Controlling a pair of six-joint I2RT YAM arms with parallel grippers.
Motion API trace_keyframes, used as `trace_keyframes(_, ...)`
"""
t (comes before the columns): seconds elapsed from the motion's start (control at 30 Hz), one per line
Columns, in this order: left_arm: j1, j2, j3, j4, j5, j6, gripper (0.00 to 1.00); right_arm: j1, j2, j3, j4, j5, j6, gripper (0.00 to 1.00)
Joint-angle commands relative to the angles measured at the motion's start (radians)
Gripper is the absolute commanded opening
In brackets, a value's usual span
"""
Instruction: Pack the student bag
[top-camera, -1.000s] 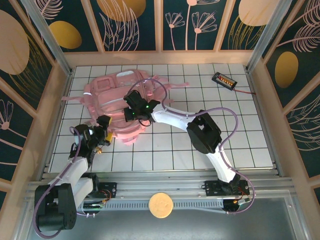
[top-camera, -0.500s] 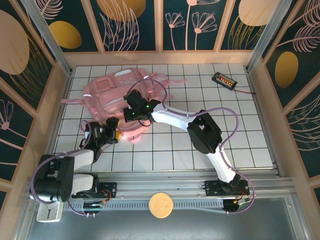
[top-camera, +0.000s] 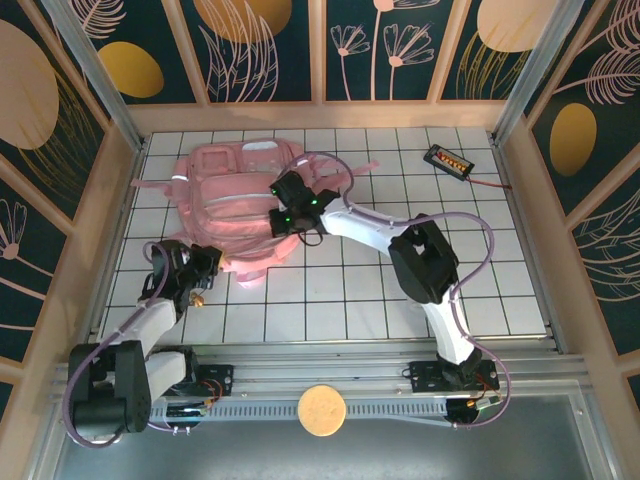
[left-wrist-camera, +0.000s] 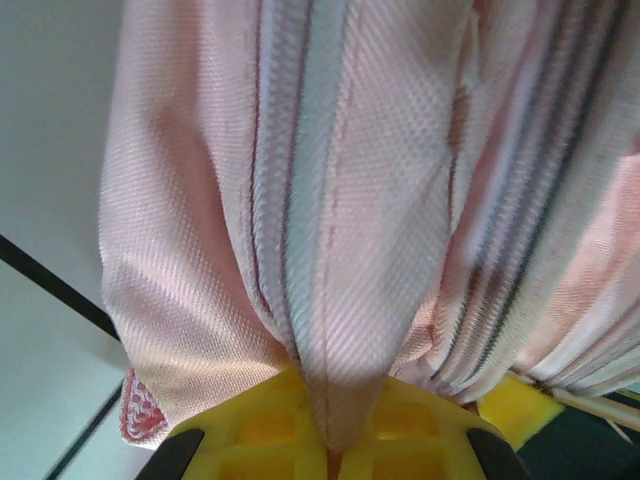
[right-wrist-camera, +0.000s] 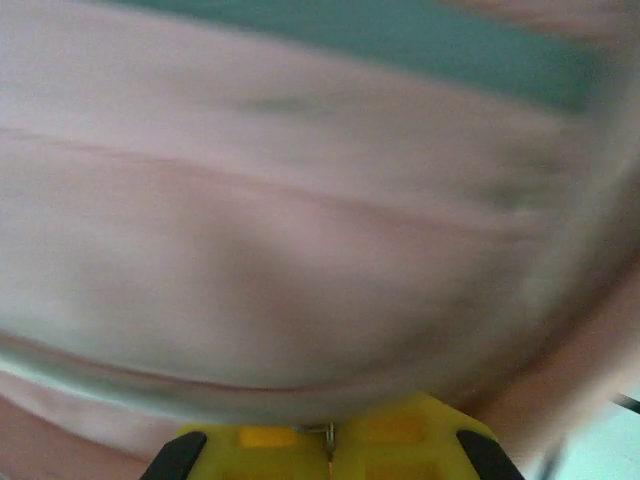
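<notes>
Toward the far left corner of the table (top-camera: 400, 290) lies the student bag (top-camera: 225, 200). The left gripper (top-camera: 208, 265) is clenched on a fold at its near edge. The right gripper (top-camera: 288, 200) is closed tight against its right side, and what it pinches is blurred.

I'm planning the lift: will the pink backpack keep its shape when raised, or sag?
Likely sags: the student bag lies slumped, fabric bunching at the left gripper. Woven cloth looks grippy, so slipping seems unlikely. Loose straps may trail.
</notes>
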Motion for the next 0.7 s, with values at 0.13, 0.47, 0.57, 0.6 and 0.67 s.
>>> trace_keyframes(0.13,0.076,-0.049,-0.042,-0.088,-0.061,0.065,0.0,-0.146,-0.059,-0.004,-0.135,0.14,-0.108,0.0)
trace_keyframes(0.47,0.103,-0.041,-0.029,-0.102,-0.043,0.095,0.0,-0.215,-0.095,-0.096,-0.014,0.239,-0.323,0.0)
trace_keyframes(0.57,0.105,-0.04,-0.024,-0.113,-0.038,0.104,0.0,-0.236,-0.12,-0.152,0.127,0.255,-0.453,0.0)
trace_keyframes(0.6,0.105,-0.04,-0.026,-0.114,-0.037,0.105,0.0,-0.243,-0.124,-0.168,0.175,0.253,-0.52,0.0)
trace_keyframes(0.67,0.105,-0.044,-0.034,-0.116,-0.033,0.101,0.0,-0.259,-0.127,-0.205,0.286,0.23,-0.663,0.0)
